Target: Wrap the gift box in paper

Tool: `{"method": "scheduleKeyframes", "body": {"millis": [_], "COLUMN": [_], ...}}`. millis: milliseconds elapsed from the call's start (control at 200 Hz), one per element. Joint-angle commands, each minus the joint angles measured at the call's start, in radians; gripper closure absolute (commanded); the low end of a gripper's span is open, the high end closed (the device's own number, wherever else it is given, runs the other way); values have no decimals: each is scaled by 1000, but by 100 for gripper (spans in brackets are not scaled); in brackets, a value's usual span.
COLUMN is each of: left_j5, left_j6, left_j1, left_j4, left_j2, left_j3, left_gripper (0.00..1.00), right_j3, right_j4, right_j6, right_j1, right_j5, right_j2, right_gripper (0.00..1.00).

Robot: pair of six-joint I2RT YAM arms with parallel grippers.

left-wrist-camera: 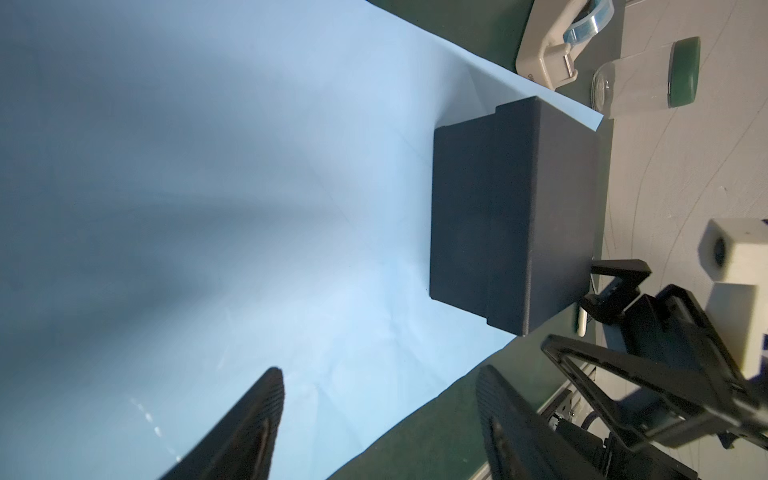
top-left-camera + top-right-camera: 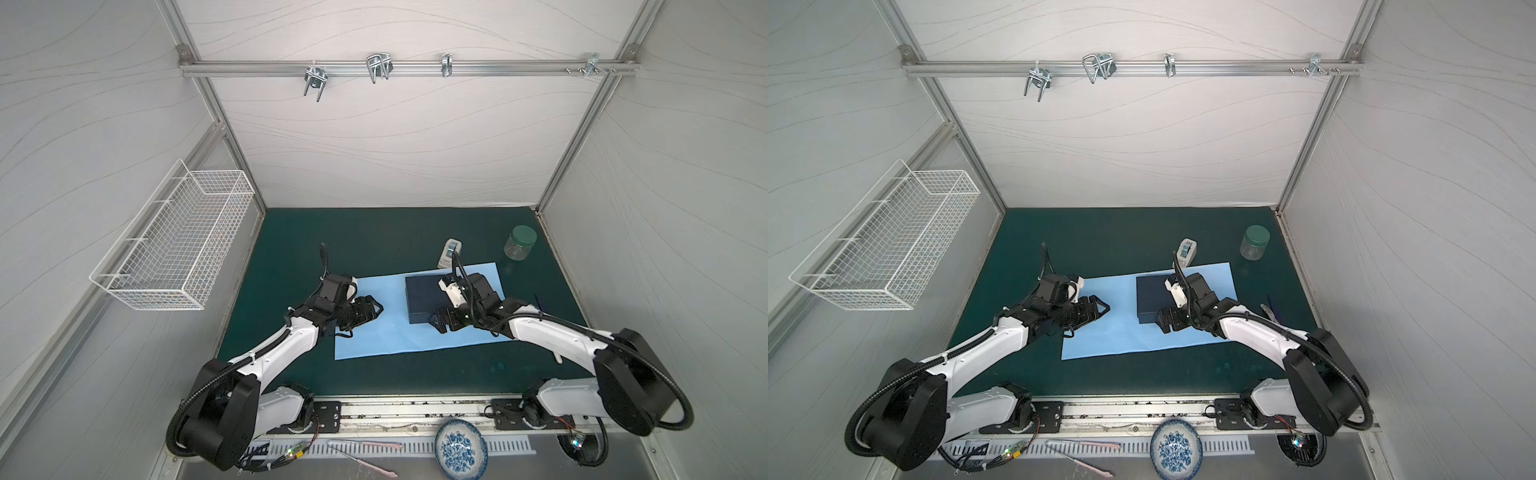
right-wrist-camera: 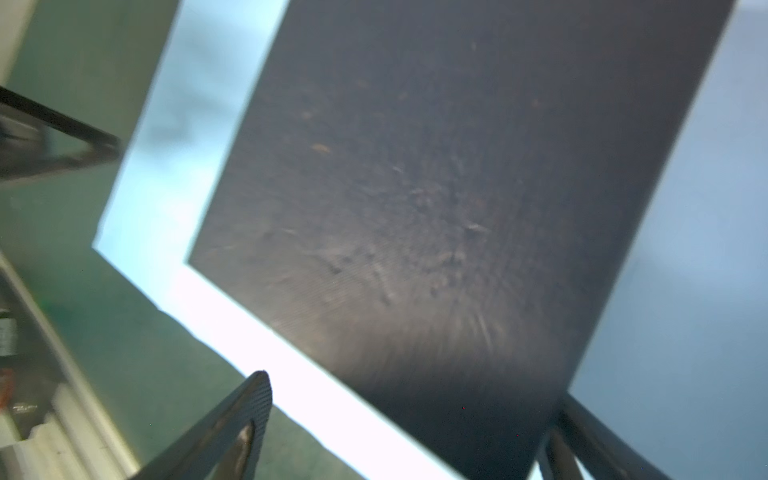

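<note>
The light blue paper (image 2: 386, 332) (image 2: 1113, 334) lies flat on the green mat. The dark navy gift box (image 2: 422, 297) (image 2: 1150, 297) rests on the paper's middle part, close to the far edge. My left gripper (image 2: 379, 309) (image 1: 380, 374) hovers open over the left half of the paper, pointing toward the gift box (image 1: 511, 208). My right gripper (image 2: 434, 326) (image 3: 411, 390) hangs open above the box's near edge and holds nothing. In the right wrist view the box (image 3: 436, 187) fills the picture, with a strip of paper (image 3: 174, 187) beside it.
A white tape dispenser (image 2: 449, 251) stands just behind the paper. A clear jar with a green lid (image 2: 519, 243) is at the back right. A white wire basket (image 2: 174, 237) hangs on the left wall. A blue-patterned bowl (image 2: 460, 451) sits on the front ledge.
</note>
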Motion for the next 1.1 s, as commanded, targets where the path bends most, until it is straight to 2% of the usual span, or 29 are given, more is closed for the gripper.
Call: {"method": "scheduleKeyframes", "body": {"millis": [0,165,300,360,500,625,725,865,1095], "left_j5": [-17,-31,-79,-111,-108,-97,-85,-12,14], "left_j6": [-2,-7,-5,-1,-13,-21,-14,-25,-13], "left_j1": [-3,-18,-17,-14,22,59,65,63,62], "left_j4": [30,32,-3,-26,-37,-26,-14,28,54], "left_j2": [8,-6,-3,1,42,82,114,144,143], "left_j3": [42,46,52,64,91,110,128,127,98], "left_gripper": [25,24,24,24,24,24,25,26,26], "right_j3": [3,53,108,111,139,230,312,414,552], "right_j4": [-94,-183,-210,-168,-86,-80,-85,-157,-256], "right_j6": [20,50,120,167,229,194,162,80,-36], "right_j1": [-12,-130,-273,-348,-460,-528,-582,-603,-637], "right_j5": [-42,-114,-126,-147,-37,50,41,76,-31], "right_j2": [-115,-203,-138,-101,23,172,282,392,542], "right_gripper": [1,1,1,1,2,1,1,1,1]}}
